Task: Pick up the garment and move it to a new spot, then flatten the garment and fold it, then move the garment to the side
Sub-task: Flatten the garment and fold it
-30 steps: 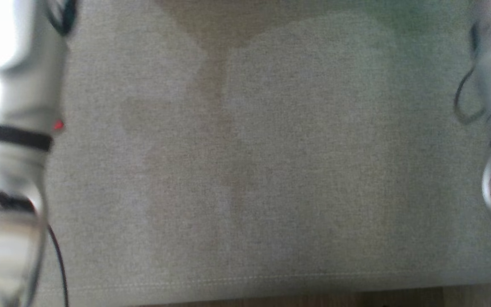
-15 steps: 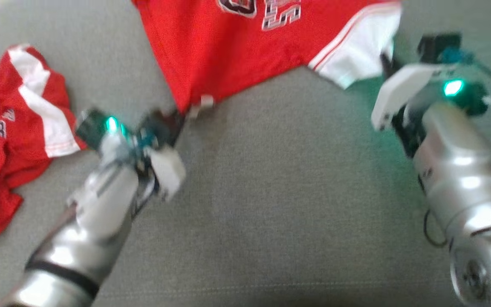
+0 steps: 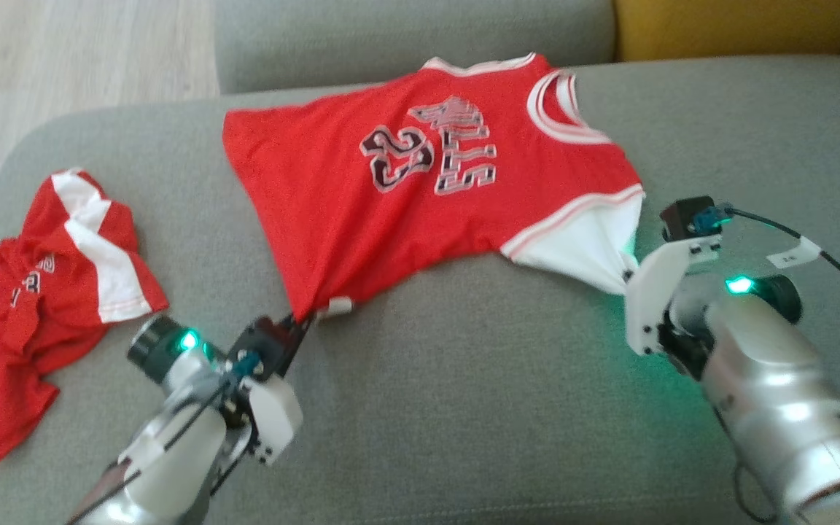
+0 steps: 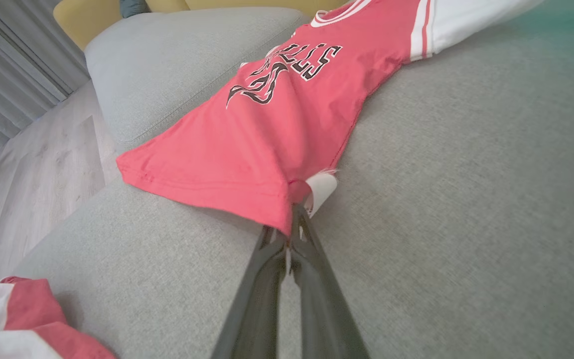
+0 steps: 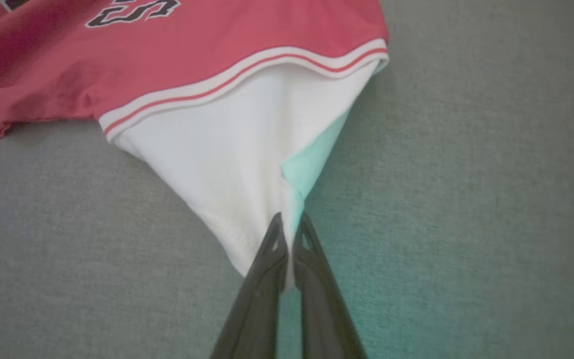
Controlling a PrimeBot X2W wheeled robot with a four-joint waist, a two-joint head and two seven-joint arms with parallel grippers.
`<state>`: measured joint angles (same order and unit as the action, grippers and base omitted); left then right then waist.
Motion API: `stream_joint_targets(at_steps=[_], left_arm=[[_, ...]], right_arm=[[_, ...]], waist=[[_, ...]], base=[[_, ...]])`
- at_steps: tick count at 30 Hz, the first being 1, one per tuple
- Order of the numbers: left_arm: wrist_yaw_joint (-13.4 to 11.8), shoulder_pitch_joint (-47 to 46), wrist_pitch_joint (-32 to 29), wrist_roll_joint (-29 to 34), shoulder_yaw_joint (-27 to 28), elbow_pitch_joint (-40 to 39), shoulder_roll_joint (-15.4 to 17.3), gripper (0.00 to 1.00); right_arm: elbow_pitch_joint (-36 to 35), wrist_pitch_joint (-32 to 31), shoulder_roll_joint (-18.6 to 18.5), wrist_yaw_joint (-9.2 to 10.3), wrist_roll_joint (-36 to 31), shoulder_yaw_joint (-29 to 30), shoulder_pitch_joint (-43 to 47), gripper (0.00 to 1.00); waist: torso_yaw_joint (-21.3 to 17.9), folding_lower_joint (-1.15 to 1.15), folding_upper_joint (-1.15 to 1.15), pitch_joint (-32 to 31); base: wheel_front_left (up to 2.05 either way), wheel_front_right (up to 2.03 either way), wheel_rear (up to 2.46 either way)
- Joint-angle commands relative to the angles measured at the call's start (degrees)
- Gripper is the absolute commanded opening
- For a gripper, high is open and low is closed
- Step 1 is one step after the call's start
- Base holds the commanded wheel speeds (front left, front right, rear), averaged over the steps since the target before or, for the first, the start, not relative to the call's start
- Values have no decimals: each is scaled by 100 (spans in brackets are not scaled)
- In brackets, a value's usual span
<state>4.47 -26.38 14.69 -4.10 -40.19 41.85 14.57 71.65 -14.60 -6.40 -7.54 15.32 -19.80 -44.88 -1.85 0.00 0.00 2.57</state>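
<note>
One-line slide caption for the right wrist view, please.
Right gripper shut on the white sleeve of the red jersey, drawn to a point over the grey sofa cushion.

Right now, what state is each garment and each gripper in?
red jersey: spread print-side up on the sofa, drawn to points at two corners.
left gripper: shut on the jersey's red hem corner.
right gripper: shut on the jersey's white sleeve.
second red garment: crumpled, loose, at the robot's left.
</note>
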Motion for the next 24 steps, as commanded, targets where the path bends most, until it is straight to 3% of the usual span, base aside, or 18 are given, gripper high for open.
stream_joint_targets(at_steps=[1,5,12,18,24], left_arm=[[-58,-83,30,4,163,-202,216,0],[-88,206,30,-4,122,-310,308,0],[-80,633,30,-63,49,-467,466,0],[23,988,-150,-146,-110,-774,609,0],[112,1347,-587,-312,-186,-1380,940,0]], right_arm=[[-342,-222,-150,5,240,-264,37,0],[-1142,-1011,-721,5,960,-815,403,0],[-2924,-2347,-2060,5,2208,-1448,1076,0],[-4198,-3337,-2961,5,3028,-1467,1689,0],[-5133,-4141,-3488,5,3588,-1186,2253,0]], waist=[[-59,0,0,-146],[-87,0,0,-279],[-32,0,0,-404],[90,0,0,-491],[188,0,0,-585]], base=[[0,0,0],[0,0,0],[0,0,0],[0,0,0],[0,0,0]])
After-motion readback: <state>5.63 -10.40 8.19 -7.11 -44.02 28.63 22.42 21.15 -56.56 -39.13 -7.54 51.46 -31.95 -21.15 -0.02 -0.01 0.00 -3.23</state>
